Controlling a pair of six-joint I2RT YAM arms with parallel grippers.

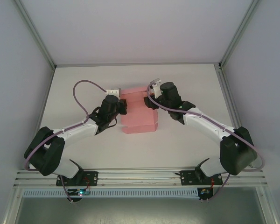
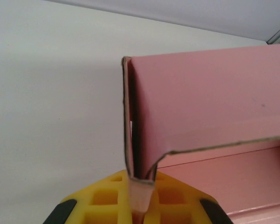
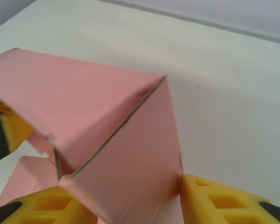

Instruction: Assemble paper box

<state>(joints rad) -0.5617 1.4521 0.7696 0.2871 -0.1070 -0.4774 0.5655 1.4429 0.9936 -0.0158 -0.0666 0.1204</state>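
Bright, even, diffuse light from overhead across the matte white tabletop in the top view. Only soft grey shadows close beside the arms, and dimmer toward the grey side walls. Sharp through mid-frame.

At the left wrist, blurred on the close yellow fingers of the left gripper. Crisp along the raw edge of the thin pink paper box, and dark inside its fold.

At the right wrist, hazy all over, with the right gripper out of focus and a faint shadow on the table right of the pink panel.
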